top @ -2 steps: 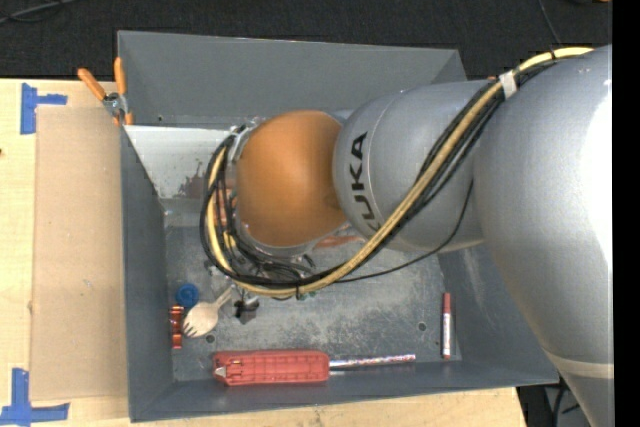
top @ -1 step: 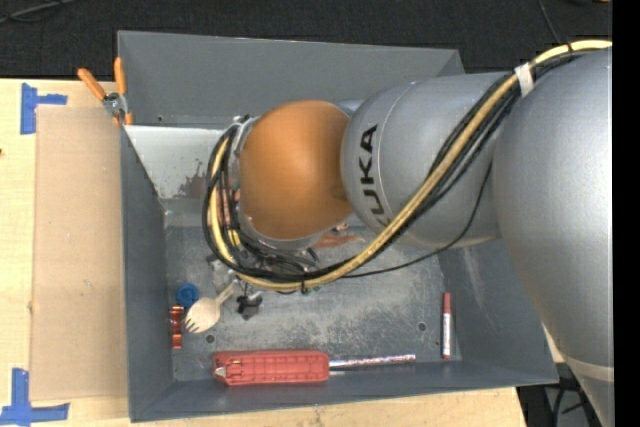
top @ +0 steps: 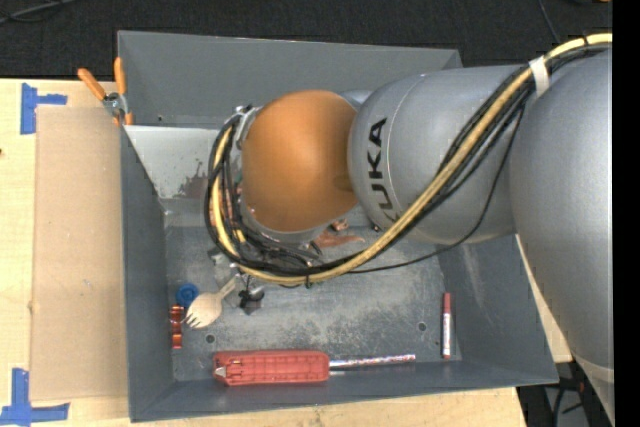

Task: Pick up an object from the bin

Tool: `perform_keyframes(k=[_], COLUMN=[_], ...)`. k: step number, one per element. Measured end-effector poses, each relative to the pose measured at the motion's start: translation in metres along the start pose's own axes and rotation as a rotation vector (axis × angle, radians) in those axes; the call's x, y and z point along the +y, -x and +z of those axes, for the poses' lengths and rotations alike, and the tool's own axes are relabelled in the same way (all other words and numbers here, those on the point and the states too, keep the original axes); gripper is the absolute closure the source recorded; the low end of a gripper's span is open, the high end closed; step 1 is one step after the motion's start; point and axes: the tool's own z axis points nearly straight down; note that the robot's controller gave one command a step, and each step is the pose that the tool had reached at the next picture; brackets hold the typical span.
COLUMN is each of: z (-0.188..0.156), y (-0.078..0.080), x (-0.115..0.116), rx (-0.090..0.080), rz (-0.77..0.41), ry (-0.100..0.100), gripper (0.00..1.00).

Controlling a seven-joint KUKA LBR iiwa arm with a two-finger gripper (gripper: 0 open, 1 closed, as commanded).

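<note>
Camera view, lower left: a cream plastic fork lies on the grey metal bin's floor, its handle reaching the gripper, whose opening I cannot tell. Just left sit a small blue cap and a small orange piece; below, a red-handled screwdriver; right, a red-and-white marker.

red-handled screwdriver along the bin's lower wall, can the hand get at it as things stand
Probably yes. The red-handled screwdriver lies flat with nothing on top, and the hand hangs nearby. The grey metal bin's wall close beside it may crowd the grasp.
</note>
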Motion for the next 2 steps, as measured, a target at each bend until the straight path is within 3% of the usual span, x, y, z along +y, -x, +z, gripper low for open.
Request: perform_keyframes(k=[1,2], z=[-0.026,-0.073], y=[-0.002,0.000], x=[0.001,0.001], rx=[0.009,0.002], rz=[0.002,0.002], ry=[0.002,0.001], gripper=[1.00,1.00])
